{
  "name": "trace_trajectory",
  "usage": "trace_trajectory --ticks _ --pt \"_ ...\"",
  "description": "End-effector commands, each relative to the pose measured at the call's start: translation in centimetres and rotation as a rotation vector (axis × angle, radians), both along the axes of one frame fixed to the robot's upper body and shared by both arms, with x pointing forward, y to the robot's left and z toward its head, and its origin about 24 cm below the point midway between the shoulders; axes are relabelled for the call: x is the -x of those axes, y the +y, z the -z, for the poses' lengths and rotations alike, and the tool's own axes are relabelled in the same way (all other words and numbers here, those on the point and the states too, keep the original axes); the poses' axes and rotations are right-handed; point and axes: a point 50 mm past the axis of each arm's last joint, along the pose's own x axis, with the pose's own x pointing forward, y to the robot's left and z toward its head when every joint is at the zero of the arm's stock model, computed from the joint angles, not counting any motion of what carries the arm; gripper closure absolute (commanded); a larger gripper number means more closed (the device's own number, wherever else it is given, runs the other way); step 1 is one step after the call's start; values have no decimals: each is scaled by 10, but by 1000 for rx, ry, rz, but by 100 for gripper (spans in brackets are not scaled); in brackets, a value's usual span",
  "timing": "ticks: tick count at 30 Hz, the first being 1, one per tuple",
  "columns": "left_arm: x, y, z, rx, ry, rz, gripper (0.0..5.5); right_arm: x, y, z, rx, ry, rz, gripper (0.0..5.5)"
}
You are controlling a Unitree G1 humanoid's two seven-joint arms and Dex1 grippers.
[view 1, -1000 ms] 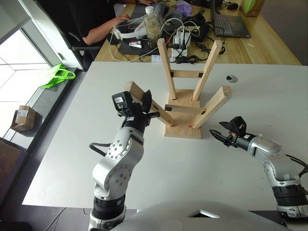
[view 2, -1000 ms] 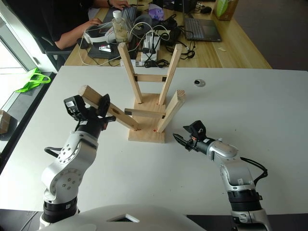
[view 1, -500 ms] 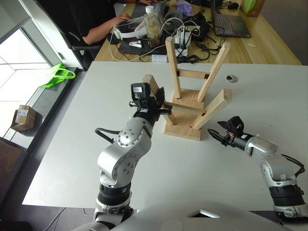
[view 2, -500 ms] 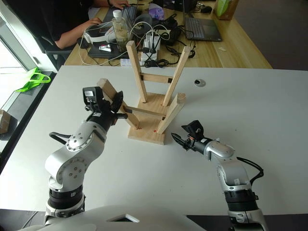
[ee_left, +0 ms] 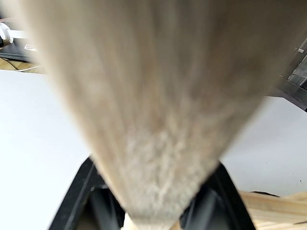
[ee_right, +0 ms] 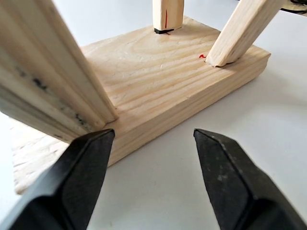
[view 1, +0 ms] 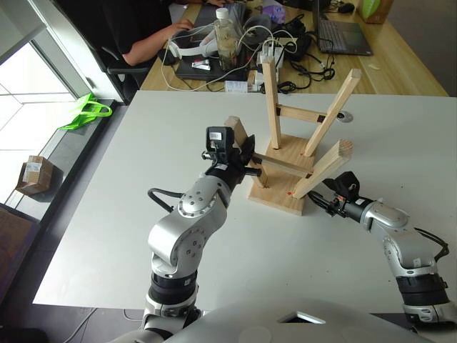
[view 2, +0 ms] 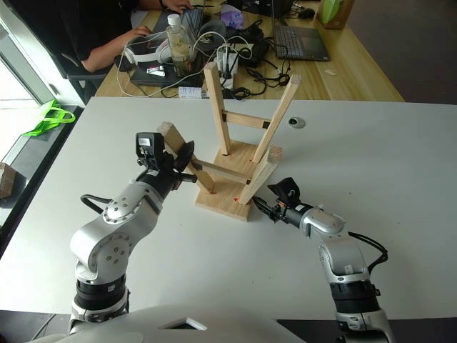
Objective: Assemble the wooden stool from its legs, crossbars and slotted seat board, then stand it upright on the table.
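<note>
Silver-grey arms [view 1: 178, 246], blk cables [view 1: 153, 193] (one per arm, prob.), blk wedge fingers [ee_right: 86, 177].

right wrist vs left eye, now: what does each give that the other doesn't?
Right wrist: close-up of the seat board edge, the right gripper's open fingers in front of it, and a red mark at a leg base.
Left eye: the whole stool upside down, legs up, with two crossbars; the left gripper closed on one leg; a cluttered desk behind.
Both: the seat board on the white table, right gripper at its near corner.
</note>
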Motion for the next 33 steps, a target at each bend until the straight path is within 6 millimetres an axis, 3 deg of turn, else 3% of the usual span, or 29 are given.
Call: trace_trajectory --ticks 1,7,12,16,23,33 --pt "1 -1 11 0 73 6 447 -3 3 -5 7 -26 0 238" --pt "3 -5 15 -105 82 56 429 -3 3 -4 5 -27 3 238" --pt "8 -11 38 -360 167 151 429 -3 3 -4 5 -28 9 238" --pt "12 -9 46 -448 214 178 429 -4 3 -4 5 -29 13 238" --pt "2 6 38 -137 248 22 429 -4 3 -4 9 -30 13 238" --pt "3 4 37 -63 232 17 429 -6 0 -5 17 -28 8 238"
